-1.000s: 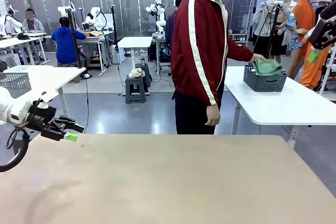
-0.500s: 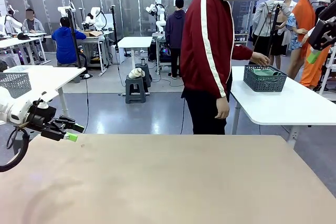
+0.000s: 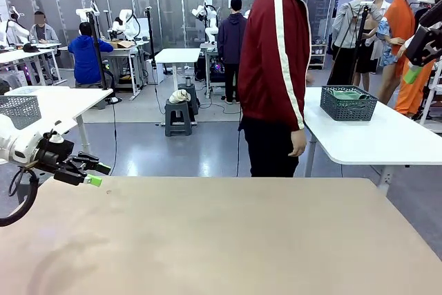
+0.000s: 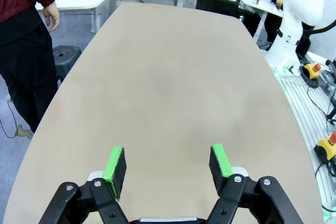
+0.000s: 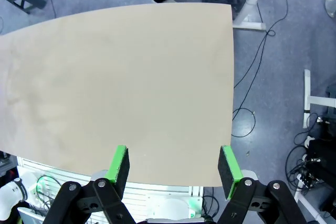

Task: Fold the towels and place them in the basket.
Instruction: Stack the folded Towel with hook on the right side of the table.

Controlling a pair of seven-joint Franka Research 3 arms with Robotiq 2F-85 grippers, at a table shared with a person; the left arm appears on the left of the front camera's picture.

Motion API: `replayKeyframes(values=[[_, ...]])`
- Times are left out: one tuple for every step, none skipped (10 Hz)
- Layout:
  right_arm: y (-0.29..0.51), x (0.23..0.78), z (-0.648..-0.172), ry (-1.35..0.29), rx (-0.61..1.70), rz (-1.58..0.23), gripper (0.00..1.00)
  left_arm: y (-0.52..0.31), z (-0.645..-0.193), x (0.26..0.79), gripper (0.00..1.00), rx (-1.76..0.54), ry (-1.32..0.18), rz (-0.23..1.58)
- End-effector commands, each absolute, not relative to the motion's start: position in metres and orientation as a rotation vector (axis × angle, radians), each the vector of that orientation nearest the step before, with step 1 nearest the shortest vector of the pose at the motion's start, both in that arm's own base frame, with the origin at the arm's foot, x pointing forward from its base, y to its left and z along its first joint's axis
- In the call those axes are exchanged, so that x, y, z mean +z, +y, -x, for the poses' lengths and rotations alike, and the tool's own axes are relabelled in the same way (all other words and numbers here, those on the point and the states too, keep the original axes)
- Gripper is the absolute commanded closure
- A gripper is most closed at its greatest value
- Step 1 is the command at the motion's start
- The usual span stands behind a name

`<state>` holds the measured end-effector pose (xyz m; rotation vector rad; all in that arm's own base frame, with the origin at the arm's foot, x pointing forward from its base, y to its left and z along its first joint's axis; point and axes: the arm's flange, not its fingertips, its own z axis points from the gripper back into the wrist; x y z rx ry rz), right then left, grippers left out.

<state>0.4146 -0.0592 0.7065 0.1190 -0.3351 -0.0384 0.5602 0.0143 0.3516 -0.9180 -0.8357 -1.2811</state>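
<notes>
The dark mesh basket (image 3: 348, 106) stands on a white side table (image 3: 387, 139) beyond my table, at the far right. A green towel (image 3: 349, 94) lies inside it, just under the rim. A person in a red jacket (image 3: 276, 67) stands between that table and mine, arms down, hands off the basket. My left gripper (image 3: 97, 174) hovers open over my table's left edge, with nothing between its green pads (image 4: 168, 161). My right gripper (image 3: 416, 67) hangs high at the far right, open and empty (image 5: 173, 163), looking down on the tabletop.
The beige tabletop (image 3: 221, 240) in front of me is bare. A paler grey mesh basket (image 3: 19, 110) sits on another white table at the far left. The person's hand (image 4: 52, 14) hangs near my table's far edge.
The person pushed the green towel down into the basket, let go and drew the hand back. Neither arm has moved.
</notes>
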Motion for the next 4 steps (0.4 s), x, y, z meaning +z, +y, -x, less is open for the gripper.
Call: replayKeyframes(values=[[-0.0579, 0.7046, -0.4144, -0.334, -0.041, -0.106, 0.15, 0.015, -0.5615, 0.3536, 0.19, -1.296, -0.833, 0.928], [-0.0579, 0.7046, -0.4144, -0.334, -0.041, -0.106, 0.15, 0.015, -0.5615, 0.3536, 0.19, -1.296, -0.833, 0.928], [-0.0579, 0.7046, -0.4144, -0.334, -0.041, -0.106, 0.15, 0.015, -0.5615, 0.3536, 0.19, -1.296, -0.833, 0.928], [-0.0579, 0.7046, -0.4144, -0.334, -0.041, -0.106, 0.15, 0.015, -0.5615, 0.3536, 0.19, -1.296, -0.833, 0.928]])
